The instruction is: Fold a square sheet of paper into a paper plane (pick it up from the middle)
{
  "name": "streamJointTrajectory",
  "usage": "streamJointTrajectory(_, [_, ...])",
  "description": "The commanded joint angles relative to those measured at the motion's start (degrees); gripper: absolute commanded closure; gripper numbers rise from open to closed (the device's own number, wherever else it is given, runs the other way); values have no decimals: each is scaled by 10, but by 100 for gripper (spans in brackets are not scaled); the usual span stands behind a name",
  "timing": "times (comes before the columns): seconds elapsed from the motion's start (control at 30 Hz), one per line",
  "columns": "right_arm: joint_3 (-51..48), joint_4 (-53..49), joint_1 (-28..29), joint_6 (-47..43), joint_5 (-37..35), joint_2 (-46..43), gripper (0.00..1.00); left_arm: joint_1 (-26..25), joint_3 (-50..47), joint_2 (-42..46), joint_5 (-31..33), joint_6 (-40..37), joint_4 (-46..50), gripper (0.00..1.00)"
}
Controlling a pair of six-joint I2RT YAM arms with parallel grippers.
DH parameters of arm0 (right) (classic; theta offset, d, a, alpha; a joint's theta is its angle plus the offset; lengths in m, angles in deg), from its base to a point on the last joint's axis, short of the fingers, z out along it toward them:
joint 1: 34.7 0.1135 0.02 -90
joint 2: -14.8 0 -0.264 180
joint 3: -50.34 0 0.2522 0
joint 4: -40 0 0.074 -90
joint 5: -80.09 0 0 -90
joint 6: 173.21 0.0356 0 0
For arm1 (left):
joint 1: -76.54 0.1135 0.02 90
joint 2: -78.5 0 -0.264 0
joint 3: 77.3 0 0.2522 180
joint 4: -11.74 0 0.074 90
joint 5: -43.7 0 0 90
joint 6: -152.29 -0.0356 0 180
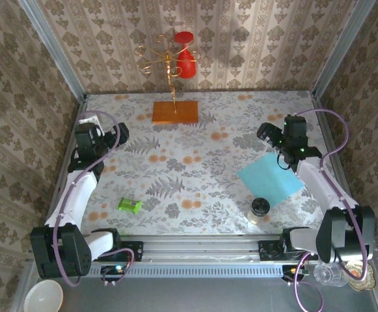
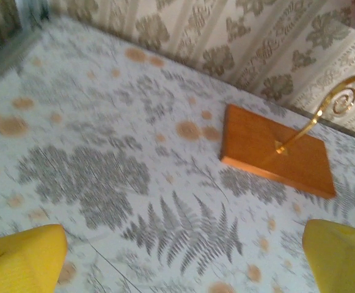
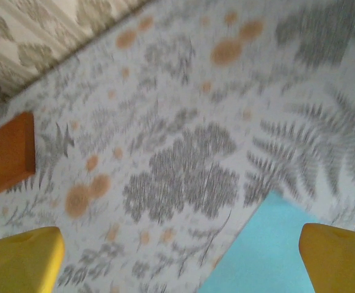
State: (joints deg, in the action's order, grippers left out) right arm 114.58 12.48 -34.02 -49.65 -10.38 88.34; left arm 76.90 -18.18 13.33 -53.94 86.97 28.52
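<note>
Blue paper [image 1: 270, 178] lies flat and unfolded on my tabletop [image 1: 195, 188].
My right gripper [image 1: 267, 134] hangs open near its far corner; my left gripper [image 1: 119, 134], also open, is well apart.

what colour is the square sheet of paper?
Plain light blue, the square sheet of paper shows best in the top external view.

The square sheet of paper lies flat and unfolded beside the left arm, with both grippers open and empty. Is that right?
Not quite. The square sheet of paper lies flat and unfolded beside the right arm, not the left, as the top external view shows. The left gripper and right gripper are open and empty.
</note>
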Motion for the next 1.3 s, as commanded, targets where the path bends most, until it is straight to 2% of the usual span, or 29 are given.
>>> streamJointTrajectory(0.0, [6,-108,4,102,62,39,1,-5,-14,1,-111,64,35,0])
streamJointTrajectory(0.2, [9,-142,5,126,56,107,15,-70,-11,-26,-118,49,46,0])
streamJointTrajectory(0.5, [27,-152,13,114,40,179,19,-149,22,-113,-116,62,22,2])
streamJointTrajectory(0.8, [64,-167,44,108,38,245,20,-170,47,-182,-146,108,-1,4])
streamJointTrajectory(1.0, [110,-183,98,105,68,293,20,-172,50,-199,-140,110,10,4])
streamJointTrajectory(1.27, [204,-190,213,97,113,380,22,-172,44,-206,-126,120,21,4])
